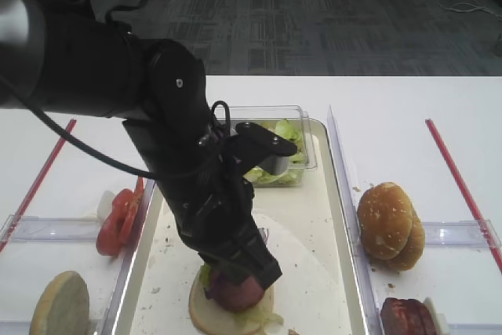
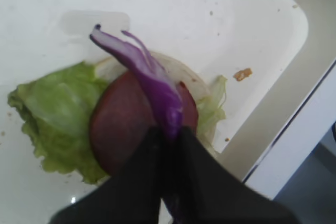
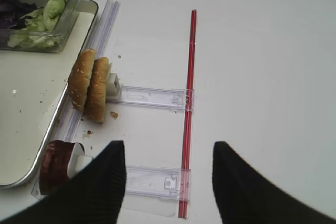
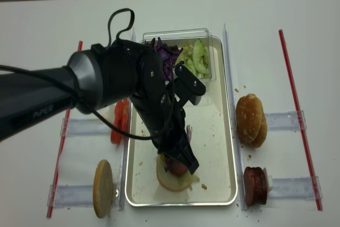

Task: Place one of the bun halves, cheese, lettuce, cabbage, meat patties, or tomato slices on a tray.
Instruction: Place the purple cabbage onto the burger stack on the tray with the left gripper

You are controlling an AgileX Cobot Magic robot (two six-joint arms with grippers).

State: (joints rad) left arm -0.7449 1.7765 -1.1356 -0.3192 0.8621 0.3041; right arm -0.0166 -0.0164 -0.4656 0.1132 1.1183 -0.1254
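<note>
My left gripper (image 2: 169, 132) is shut on a purple cabbage strip (image 2: 152, 80), held just over a meat patty (image 2: 118, 124). The patty lies on lettuce (image 2: 52, 114) and a bun half (image 1: 216, 315) at the near end of the silver tray (image 1: 337, 217). From above, the left arm hides part of that stack (image 4: 175, 176). My right gripper (image 3: 169, 156) stands open over the table with nothing between its fingers. Left of it are two bun halves (image 3: 89, 85) on edge and meat patties (image 3: 52, 166). Cheese is out of view.
A clear tub (image 1: 302, 127) of lettuce and cabbage sits at the tray's far end. Tomato slices (image 1: 118, 221) and a bun half (image 1: 61, 304) stand in holders left of the tray. Red strips (image 1: 463, 186) run along the table's sides.
</note>
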